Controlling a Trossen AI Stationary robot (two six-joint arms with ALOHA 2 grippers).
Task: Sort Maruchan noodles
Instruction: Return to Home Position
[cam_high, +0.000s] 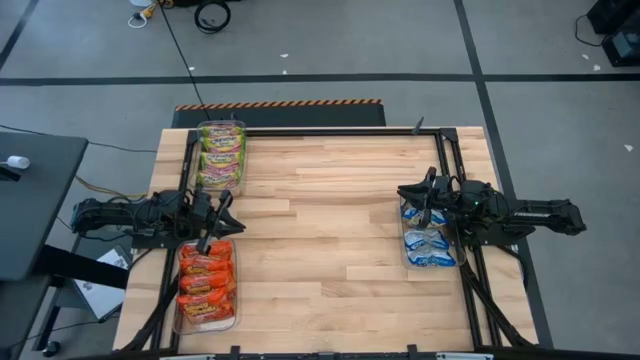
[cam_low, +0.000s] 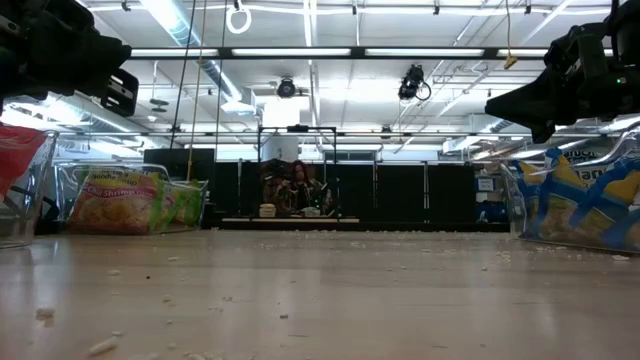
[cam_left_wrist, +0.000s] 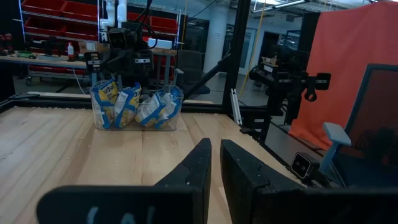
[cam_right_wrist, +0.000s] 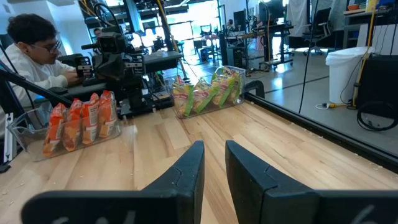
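Observation:
The Maruchan noodles stand on edge in three clear bins on the wooden table. Green-pink packets (cam_high: 222, 155) fill the far left bin, orange-red packets (cam_high: 207, 285) the near left bin, and blue-white packets (cam_high: 430, 238) the bin at the right. My left gripper (cam_high: 230, 198) hangs level above the far end of the orange bin, fingers almost together (cam_left_wrist: 216, 163) and holding nothing. My right gripper (cam_high: 404, 190) hangs level over the far end of the blue bin, with a narrow empty gap between its fingers (cam_right_wrist: 214, 163).
Bare wood lies between the bins across the table's middle (cam_high: 330, 230). Crumbs dot the surface near the front edge (cam_low: 100, 345). Black frame rails run along the table's sides (cam_high: 445, 160). A person (cam_right_wrist: 31, 53) sits beyond the table's left side.

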